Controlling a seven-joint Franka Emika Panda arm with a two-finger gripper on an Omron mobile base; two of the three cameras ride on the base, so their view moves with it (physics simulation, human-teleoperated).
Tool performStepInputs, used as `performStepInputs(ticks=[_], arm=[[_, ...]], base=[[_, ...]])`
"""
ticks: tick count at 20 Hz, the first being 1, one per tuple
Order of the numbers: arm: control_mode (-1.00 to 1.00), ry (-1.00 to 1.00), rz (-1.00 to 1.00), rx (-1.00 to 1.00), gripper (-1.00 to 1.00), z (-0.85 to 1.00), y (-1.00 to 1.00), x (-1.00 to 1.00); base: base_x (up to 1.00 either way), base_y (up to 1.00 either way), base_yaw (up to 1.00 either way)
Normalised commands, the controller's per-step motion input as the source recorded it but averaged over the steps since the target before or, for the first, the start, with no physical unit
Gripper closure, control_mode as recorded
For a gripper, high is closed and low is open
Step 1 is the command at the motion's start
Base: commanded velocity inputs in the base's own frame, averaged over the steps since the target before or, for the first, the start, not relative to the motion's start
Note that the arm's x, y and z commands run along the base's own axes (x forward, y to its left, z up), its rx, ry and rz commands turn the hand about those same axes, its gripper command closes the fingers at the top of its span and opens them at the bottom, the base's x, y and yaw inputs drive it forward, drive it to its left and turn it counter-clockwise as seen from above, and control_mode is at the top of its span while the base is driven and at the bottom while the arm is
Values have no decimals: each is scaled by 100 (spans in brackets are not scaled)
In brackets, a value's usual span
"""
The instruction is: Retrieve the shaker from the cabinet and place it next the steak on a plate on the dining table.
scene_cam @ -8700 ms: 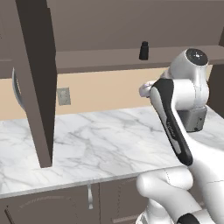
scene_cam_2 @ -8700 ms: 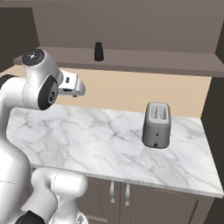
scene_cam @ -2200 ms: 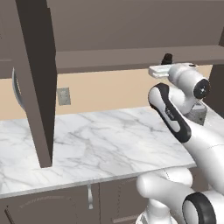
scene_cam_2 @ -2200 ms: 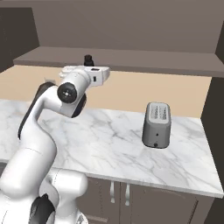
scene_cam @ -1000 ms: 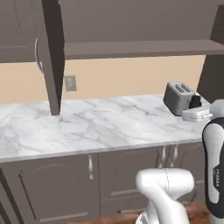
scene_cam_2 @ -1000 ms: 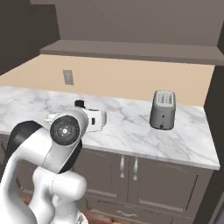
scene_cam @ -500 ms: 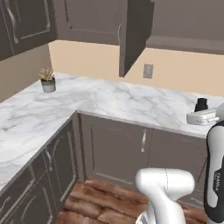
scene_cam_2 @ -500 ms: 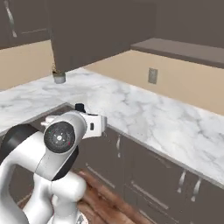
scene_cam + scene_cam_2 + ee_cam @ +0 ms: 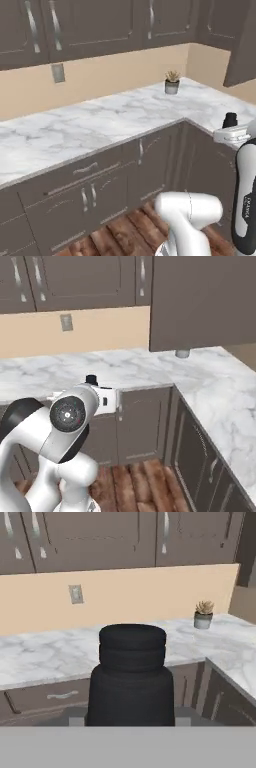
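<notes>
closest to you, the shaker point(image 9: 132, 677) sits upright in the end effector point(image 9: 231, 134), which is closed on its lower body; the narrower ribbed top stands clear above. you can see that black top poking above the white hand in the left base view, and again in the right base view point(image 9: 91, 379). expect it to be light and rigid, with a smooth round wall that may slip or twist if you swing hard, so keep the hold low on the wide body, not on the cap, and keep it upright. the fingers themselves are hidden behind the shaker, so how deep the grip sits is hard to say.

the arm is folded in close to the base, hand held level at about counter height, pointing forward.

beyond, a marble counter point(image 9: 100, 125) runs along the wall and turns a corner. a small potted plant point(image 9: 172, 82) stands near that corner, an outlet point(image 9: 76, 594) is on the beige wall, and dark wall cabinets point(image 9: 100, 25) hang above. the plate and steak are yet to come into sight.
</notes>
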Motion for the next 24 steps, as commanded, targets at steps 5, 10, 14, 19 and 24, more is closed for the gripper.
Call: performStepInputs(ticks=[5,10,14,19,24], arm=[[100,0,0,0,100,0,0,0],[100,0,0,0,100,0,0,0],[100,0,0,0,100,0,0,0],[100,0,0,0,100,0,0,0],[100,0,0,0,100,0,0,0]], base=[[0,0,100],[0,0,100],[0,0,100],[0,0,100],[0,0,100]])
